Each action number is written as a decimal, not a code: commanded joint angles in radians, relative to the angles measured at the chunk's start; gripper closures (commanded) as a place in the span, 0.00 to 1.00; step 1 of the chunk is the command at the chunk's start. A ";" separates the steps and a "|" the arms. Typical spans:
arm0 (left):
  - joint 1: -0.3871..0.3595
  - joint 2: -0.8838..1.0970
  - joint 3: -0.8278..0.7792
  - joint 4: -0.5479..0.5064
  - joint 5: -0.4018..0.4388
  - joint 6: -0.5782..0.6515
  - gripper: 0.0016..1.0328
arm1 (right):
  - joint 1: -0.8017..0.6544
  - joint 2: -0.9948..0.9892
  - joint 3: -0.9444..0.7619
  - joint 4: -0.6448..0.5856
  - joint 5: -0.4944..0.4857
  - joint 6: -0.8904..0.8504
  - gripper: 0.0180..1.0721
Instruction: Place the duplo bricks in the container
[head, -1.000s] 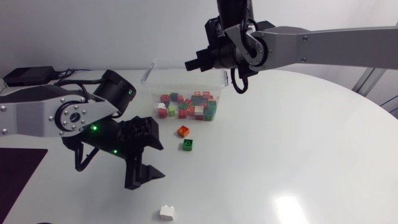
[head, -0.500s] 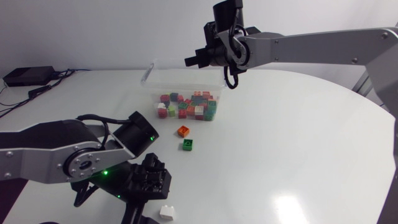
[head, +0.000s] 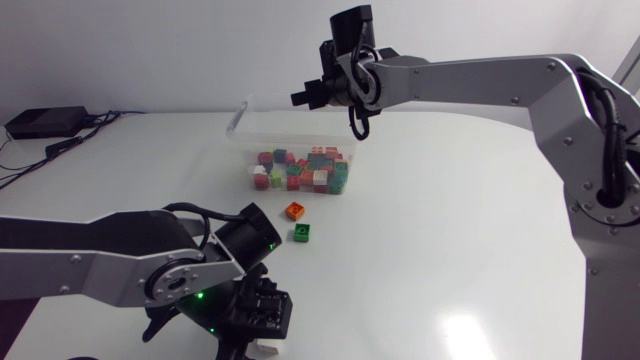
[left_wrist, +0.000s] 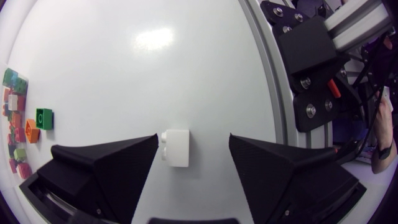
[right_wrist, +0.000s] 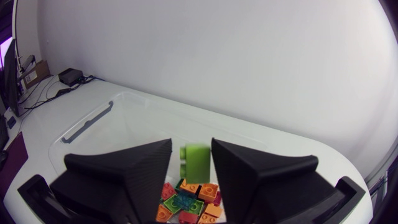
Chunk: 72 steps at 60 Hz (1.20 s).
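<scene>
A white brick (left_wrist: 176, 147) lies on the table between my left gripper's (left_wrist: 193, 140) open fingers, close to one finger and well apart from the other. From above, that gripper (head: 255, 335) stands low over the white brick (head: 265, 348) near the table's front edge. My right gripper (head: 300, 100) hangs above the back of the clear container (head: 240, 140), which holds several coloured bricks. A light green brick (right_wrist: 198, 163) sits between the right gripper's (right_wrist: 191, 149) parted fingers, with a gap on one side. An orange brick (head: 295, 210) and a green brick (head: 302, 233) lie loose in front of the container.
A black box with cables (head: 45, 122) sits at the back left of the table. The left wrist view also shows the green brick (left_wrist: 43, 118) and the orange brick (left_wrist: 31, 129) off to the side, and the table's edge well beyond the white brick.
My left arm swung toward the front edge and came down around the white brick, its fingers narrowing. My right gripper's fingers parted above the container.
</scene>
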<state>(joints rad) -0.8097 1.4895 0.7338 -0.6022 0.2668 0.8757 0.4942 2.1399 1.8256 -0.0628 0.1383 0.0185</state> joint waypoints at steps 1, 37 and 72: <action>-0.016 0.032 -0.024 0.009 -0.003 -0.027 0.39 | -0.009 0.012 0.015 -0.029 0.009 0.031 0.04; 0.010 0.017 -0.080 0.019 -0.017 -0.015 0.63 | 0.014 -0.522 -0.663 -0.086 -0.115 -0.035 0.04; 0.142 -0.181 -0.062 -0.070 -0.021 0.052 0.24 | 0.092 -0.376 -0.729 -0.121 -0.247 -0.247 0.05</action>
<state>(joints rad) -0.6746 1.2987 0.6674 -0.6788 0.2482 0.8948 0.5755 1.7386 1.1103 -0.1623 -0.1078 -0.1902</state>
